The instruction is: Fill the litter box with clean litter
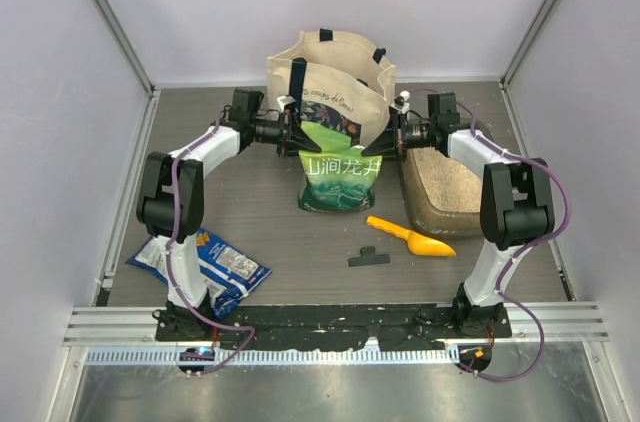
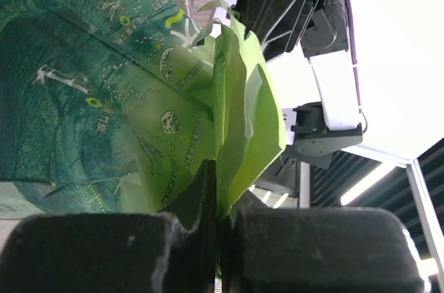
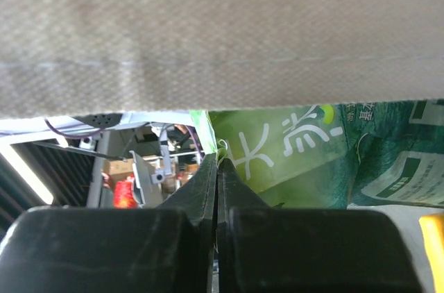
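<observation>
The litter box (image 1: 424, 210) lies at the right of the table, with pale beige clean litter (image 1: 447, 178) in it. A green-and-white pouch (image 1: 340, 170) stands upright at the centre, in front of the tote bag. My left gripper (image 1: 297, 135) is shut on the pouch's top left edge, and my right gripper (image 1: 386, 142) is shut on its top right edge. In the left wrist view, the fingers (image 2: 220, 189) pinch a light green fold of the pouch (image 2: 139, 98). In the right wrist view, the gripper (image 3: 218, 161) pinches the edge of the pouch (image 3: 291, 157).
A cream canvas tote bag (image 1: 330, 67) stands behind the pouch and fills the top of the right wrist view (image 3: 222, 29). A yellow scoop (image 1: 412, 238) and a black clip (image 1: 368, 258) lie in front. A blue snack bag (image 1: 205, 264) lies near the left arm's base.
</observation>
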### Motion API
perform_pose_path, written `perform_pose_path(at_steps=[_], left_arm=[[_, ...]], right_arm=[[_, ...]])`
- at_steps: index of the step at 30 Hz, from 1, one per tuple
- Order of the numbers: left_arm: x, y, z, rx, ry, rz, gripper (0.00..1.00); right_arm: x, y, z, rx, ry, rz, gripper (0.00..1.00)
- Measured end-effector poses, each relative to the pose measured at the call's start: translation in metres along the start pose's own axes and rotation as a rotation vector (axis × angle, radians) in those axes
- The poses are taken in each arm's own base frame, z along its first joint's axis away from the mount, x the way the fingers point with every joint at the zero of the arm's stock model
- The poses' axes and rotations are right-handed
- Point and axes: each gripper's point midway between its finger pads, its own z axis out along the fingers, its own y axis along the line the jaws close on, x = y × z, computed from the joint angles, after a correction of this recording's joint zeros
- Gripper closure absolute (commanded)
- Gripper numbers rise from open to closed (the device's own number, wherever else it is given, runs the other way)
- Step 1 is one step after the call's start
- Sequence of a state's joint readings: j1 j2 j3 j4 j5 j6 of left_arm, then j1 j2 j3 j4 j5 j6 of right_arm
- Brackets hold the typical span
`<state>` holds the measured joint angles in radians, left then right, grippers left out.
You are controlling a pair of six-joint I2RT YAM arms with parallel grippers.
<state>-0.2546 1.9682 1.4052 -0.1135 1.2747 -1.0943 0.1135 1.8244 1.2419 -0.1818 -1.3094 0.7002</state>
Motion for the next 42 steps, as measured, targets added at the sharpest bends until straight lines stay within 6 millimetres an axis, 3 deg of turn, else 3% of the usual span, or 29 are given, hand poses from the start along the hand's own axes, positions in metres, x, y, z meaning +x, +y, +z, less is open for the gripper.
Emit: perform_pose_path(at_steps=[3,6,7,10,14,18,22,26,29,32,37,39,42], left_arm=[[0.001,0.003,0.000,-0.013,-0.001,-0.062,1.00],[0.003,0.008,0.000,-0.019,0.000,-0.097,0.85],[0.003,0.009,0.000,-0.020,0.000,-0.104,0.73],[-0.003,0.013,-0.005,-0.028,-0.030,-0.083,0.59],[-0.020,0.011,-0.026,-0.080,-0.109,0.048,0.48],[-0.027,-0.003,-0.050,-0.205,-0.162,0.363,0.44],[0.012,-0.014,-0.062,-0.358,-0.114,0.806,0.36],[0.061,-0.026,-0.049,-0.421,-0.027,1.299,0.29],[0.075,-0.032,-0.030,-0.421,0.015,1.620,0.28],[0.051,-0.036,-0.014,-0.436,0.033,1.813,0.29],[-0.006,-0.022,0.010,-0.472,0.065,1.900,0.31],[-0.013,-0.014,0.017,-0.457,0.100,1.897,0.33],[-0.015,-0.018,0.024,-0.419,0.156,1.898,0.36]], right_arm=[[-0.001,0.001,0.000,0.008,-0.007,0.078,0.99],[-0.003,0.000,0.002,0.008,-0.004,0.158,0.99],[-0.002,-0.001,0.002,0.005,0.002,0.184,0.99],[-0.005,0.000,0.003,-0.002,0.011,0.219,0.98],[-0.010,0.002,0.004,-0.001,0.006,0.220,0.98],[-0.011,0.002,0.004,-0.001,0.004,0.222,0.99],[-0.012,0.002,0.005,-0.002,0.001,0.219,0.98],[-0.013,0.002,0.005,-0.001,-0.002,0.216,0.99],[-0.015,0.003,0.005,-0.001,-0.003,0.213,0.98],[-0.015,0.002,0.005,-0.002,-0.002,0.218,0.98],[-0.015,0.003,0.005,-0.002,-0.003,0.219,0.98],[-0.017,0.002,0.005,-0.001,-0.009,0.213,0.99],[-0.019,0.002,0.006,0.000,-0.016,0.206,0.99]])
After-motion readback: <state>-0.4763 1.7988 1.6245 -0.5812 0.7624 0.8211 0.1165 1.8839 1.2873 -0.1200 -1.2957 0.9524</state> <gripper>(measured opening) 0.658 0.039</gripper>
